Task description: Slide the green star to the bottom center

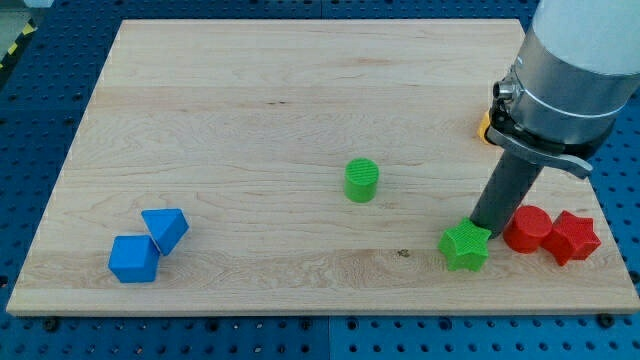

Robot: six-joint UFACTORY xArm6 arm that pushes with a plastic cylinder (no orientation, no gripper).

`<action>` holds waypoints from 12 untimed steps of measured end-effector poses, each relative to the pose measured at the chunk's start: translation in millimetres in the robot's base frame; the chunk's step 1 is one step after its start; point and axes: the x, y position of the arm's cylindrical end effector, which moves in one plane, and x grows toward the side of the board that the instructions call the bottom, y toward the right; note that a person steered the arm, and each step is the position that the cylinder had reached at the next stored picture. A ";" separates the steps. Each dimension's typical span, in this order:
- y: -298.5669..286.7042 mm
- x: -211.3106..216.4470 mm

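Observation:
The green star point(465, 246) lies on the wooden board point(250, 90) near the view's bottom right. My tip point(483, 227) is at the star's upper right edge, touching or almost touching it. The dark rod rises from there up to the grey arm body at the view's top right.
A green cylinder point(361, 180) stands left of and above the star. A red cylinder point(527, 229) and a red star-like block point(573, 237) sit just right of my tip. A blue cube point(134, 259) and a blue wedge-shaped block point(165, 228) lie at the bottom left. An orange-yellow block point(486, 126) peeks out behind the arm.

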 end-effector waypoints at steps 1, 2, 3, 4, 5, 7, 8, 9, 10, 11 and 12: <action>0.0 5.6; 0.0 19.2; 0.0 32.9; 0.0 43.7; 0.0 53.1; -5.5 64.6; -20.6 60.2; -38.0 46.9; -59.4 42.1; -86.4 42.1; -91.4 42.1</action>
